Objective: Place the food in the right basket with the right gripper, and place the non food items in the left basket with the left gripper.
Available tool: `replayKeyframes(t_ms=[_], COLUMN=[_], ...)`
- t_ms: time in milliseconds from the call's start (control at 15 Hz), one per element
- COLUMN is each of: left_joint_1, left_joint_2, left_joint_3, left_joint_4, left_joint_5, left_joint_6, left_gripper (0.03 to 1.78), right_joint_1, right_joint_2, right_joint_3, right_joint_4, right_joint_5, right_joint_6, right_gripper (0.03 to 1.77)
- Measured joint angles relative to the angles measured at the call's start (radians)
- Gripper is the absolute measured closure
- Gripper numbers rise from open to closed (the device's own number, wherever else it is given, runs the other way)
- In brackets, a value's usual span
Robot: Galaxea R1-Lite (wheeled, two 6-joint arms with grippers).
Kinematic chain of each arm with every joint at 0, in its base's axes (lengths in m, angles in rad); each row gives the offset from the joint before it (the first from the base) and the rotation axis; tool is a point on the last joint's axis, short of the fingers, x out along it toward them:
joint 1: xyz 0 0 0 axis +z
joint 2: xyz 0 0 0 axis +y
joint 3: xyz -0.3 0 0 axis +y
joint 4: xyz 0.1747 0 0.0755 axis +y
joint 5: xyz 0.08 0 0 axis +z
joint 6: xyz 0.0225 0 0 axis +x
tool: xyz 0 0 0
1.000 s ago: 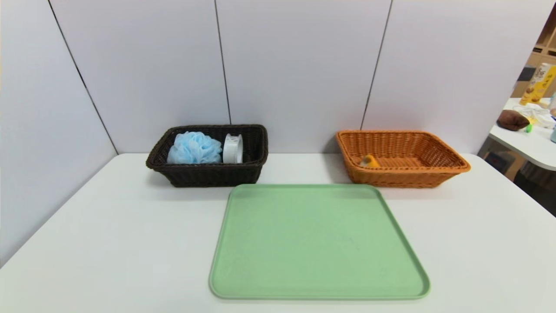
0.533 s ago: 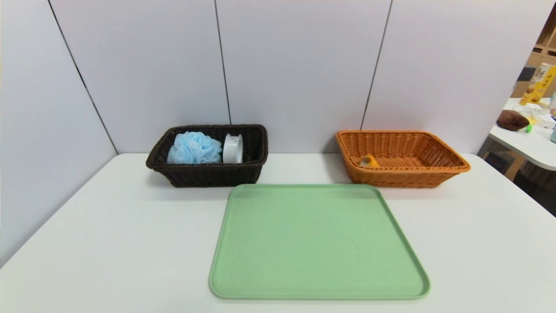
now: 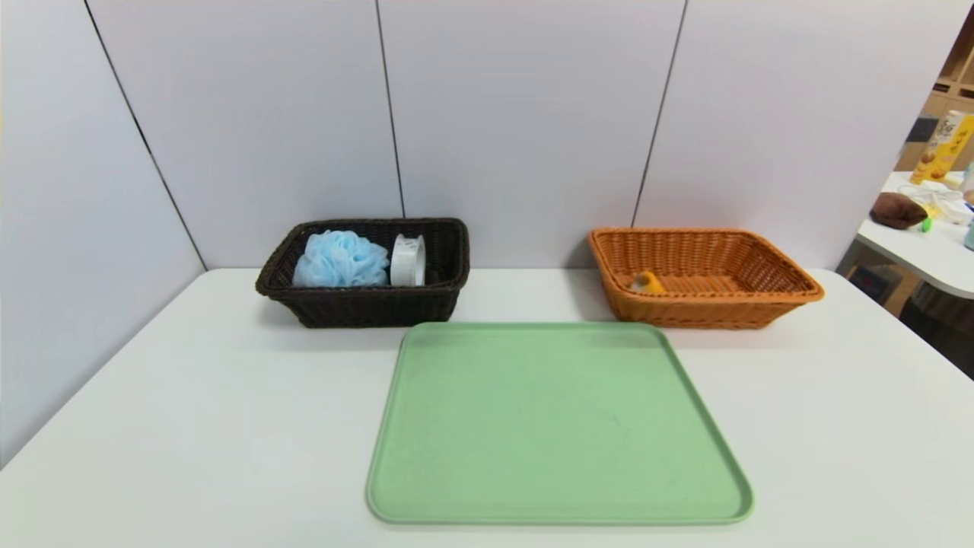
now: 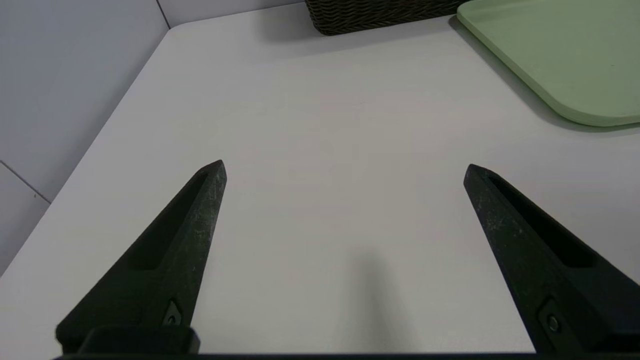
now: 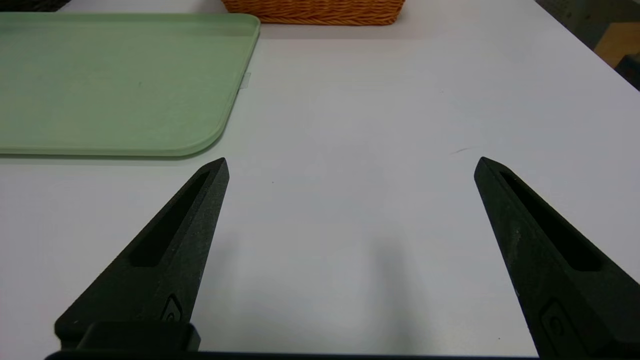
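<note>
A dark brown left basket (image 3: 365, 304) at the back left holds a blue bath pouf (image 3: 339, 259) and a white tape roll (image 3: 408, 260). The orange right basket (image 3: 761, 304) at the back right holds a small yellow-orange food item (image 3: 647, 282). Neither arm shows in the head view. My left gripper (image 4: 345, 167) hovers open over bare table near the front left, nothing between its fingers. My right gripper (image 5: 351, 164) hovers open over bare table near the front right, also holding nothing.
A green tray (image 3: 555, 426) lies in the middle of the white table (image 3: 190, 426) with nothing on it. Grey wall panels close the back and left. A side table (image 3: 924, 247) with clutter stands off to the far right.
</note>
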Motion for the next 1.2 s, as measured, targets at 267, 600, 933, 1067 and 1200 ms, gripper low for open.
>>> replayKeyframes(t_ms=[267,600,933,1067,1200], left_joint_1=[0.001,0.0,0.0,0.0,0.0], left_joint_2=[0.0,0.0,0.0,0.0,0.0], left_joint_3=[0.0,0.0,0.0,0.0,0.0], left_joint_4=[0.0,0.0,0.0,0.0,0.0], left_joint_5=[0.0,0.0,0.0,0.0,0.0], left_joint_6=[0.0,0.0,0.0,0.0,0.0], left_gripper=[0.12,0.12,0.12,0.12,0.12], right_joint_1=[0.0,0.002,0.003,0.003,0.003], right_joint_2=[0.0,0.0,0.0,0.0,0.0], right_joint_3=[0.001,0.001,0.001,0.001,0.001], right_joint_4=[-0.001,-0.001,-0.001,0.0,-0.002], right_joint_5=[-0.001,0.0,0.002,0.001,0.001], right_joint_6=[-0.004,-0.005,-0.013,-0.004,-0.003], right_gripper=[0.1,0.1,0.1,0.1,0.1])
